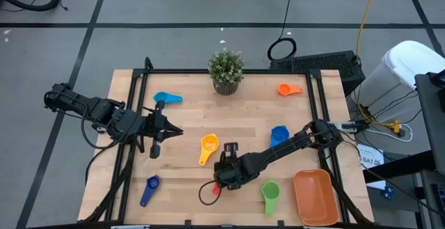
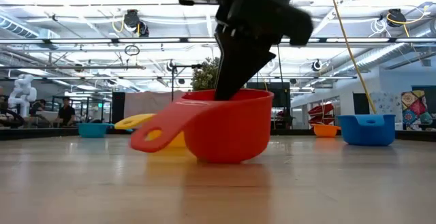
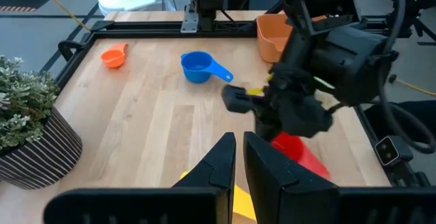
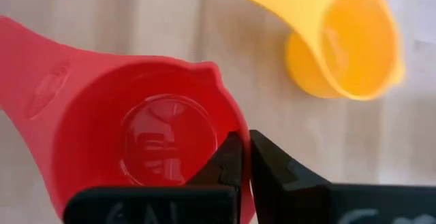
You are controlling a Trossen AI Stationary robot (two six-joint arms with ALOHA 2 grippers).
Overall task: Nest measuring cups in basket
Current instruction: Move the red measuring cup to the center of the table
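The table (image 1: 174, 180) holds everything. The basket (image 1: 316, 200) sits at its five o'clock corner with nothing in it, so no nesting has begun. The plant (image 1: 226, 70) stands at twelve o'clock.

The right arm reaches across from three o'clock to the front middle of the table. There the right gripper (image 4: 244, 157) is closed on the rim of the red cup (image 4: 146, 139), one finger inside the bowl and one outside. In the low view the cup's base looks to rest on the wood, tilted a little.

The left gripper (image 3: 237, 161) hangs over the table at nine o'clock, its fingers nearly together and holding nothing.

The other cups are scattered:
- the green cup (image 1: 270, 193) just at three o'clock of the red one
- the yellow cup (image 1: 208, 146) at eleven o'clock of it
- the blue cup (image 1: 279, 134) toward two o'clock
- the orange cup (image 1: 287, 88) far back at one o'clock
- the light blue cup (image 1: 167, 98) at ten o'clock
- the dark blue cup (image 1: 149, 189) at seven o'clock

The main risk is the grip. A thin pinch on one wall lets the cup swing or slip when lifted, and its handle adds weight on one side. The path toward the basket passes over the green cup, so a low carry could knock it. A tilted release could land the cup on its side.
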